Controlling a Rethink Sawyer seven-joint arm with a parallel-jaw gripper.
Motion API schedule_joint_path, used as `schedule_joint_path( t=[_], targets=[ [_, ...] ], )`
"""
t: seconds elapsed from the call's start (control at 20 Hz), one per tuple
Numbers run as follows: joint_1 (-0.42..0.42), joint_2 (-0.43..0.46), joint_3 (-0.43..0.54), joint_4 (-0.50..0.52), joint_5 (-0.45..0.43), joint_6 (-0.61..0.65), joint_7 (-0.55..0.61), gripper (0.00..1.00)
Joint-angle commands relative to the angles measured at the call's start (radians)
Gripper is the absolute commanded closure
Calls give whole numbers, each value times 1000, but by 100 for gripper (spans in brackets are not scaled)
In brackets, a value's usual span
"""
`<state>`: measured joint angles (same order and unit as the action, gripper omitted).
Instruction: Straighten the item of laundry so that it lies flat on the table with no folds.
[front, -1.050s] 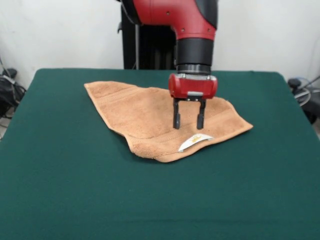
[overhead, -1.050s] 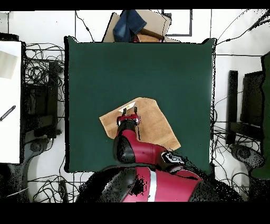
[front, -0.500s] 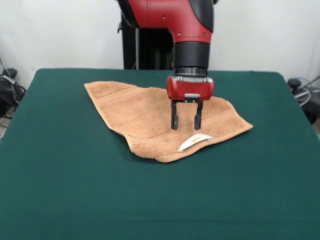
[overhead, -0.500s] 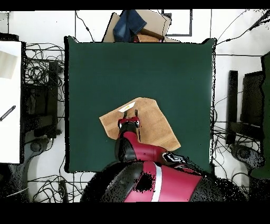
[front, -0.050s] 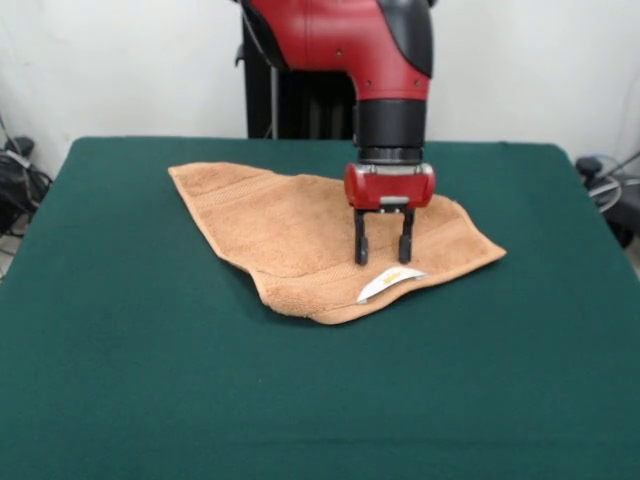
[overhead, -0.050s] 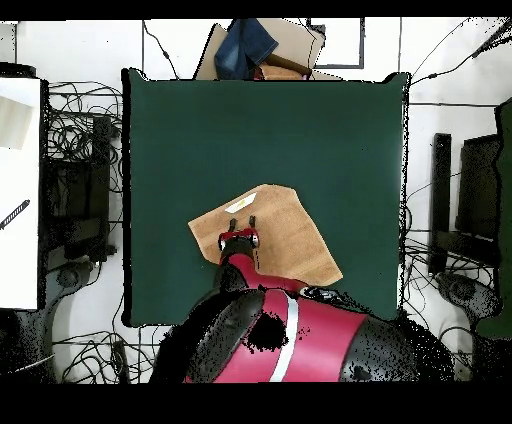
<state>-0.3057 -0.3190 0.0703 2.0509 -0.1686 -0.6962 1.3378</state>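
The item of laundry (front, -0.050s: 290, 225), an orange-tan terry towel, lies on the dark green table (front, -0.050s: 150, 380) with its near edge folded over, so it makes an uneven pointed shape. Its white label (front, -0.050s: 390, 283) with a yellow mark faces up at the fold's near edge. My gripper (front, -0.050s: 383, 260) hangs open over the towel just behind the label, its tips close to or touching the cloth and nothing between them. From above, the towel (overhead, -0.050s: 285, 235) lies on the table's (overhead, -0.050s: 260, 130) robot side, the label (overhead, -0.050s: 240, 205) at its far left corner and the gripper (overhead, -0.050s: 243, 222) right beside it.
A cardboard box with blue cloth (overhead, -0.050s: 262, 45) stands beyond the table's far edge in the overhead view. Cables and dark equipment (overhead, -0.050s: 75, 190) crowd both sides of the table. A white surface (overhead, -0.050s: 20, 190) lies at the left edge.
The open gripper has shifted a little to the right in the front view and dropped lower, ending farther back from the label. The towel has not moved.
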Motion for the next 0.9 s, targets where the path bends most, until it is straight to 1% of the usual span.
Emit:
schedule_joint_path(
  t=[0.05,0.5,0.9],
  targets=[
    [26,103,-1,-128,15,-51,209,0],
    [7,128,1,-147,-10,-47,198,0],
    [5,201,16,-228,-8,-46,198,0]
  ],
)
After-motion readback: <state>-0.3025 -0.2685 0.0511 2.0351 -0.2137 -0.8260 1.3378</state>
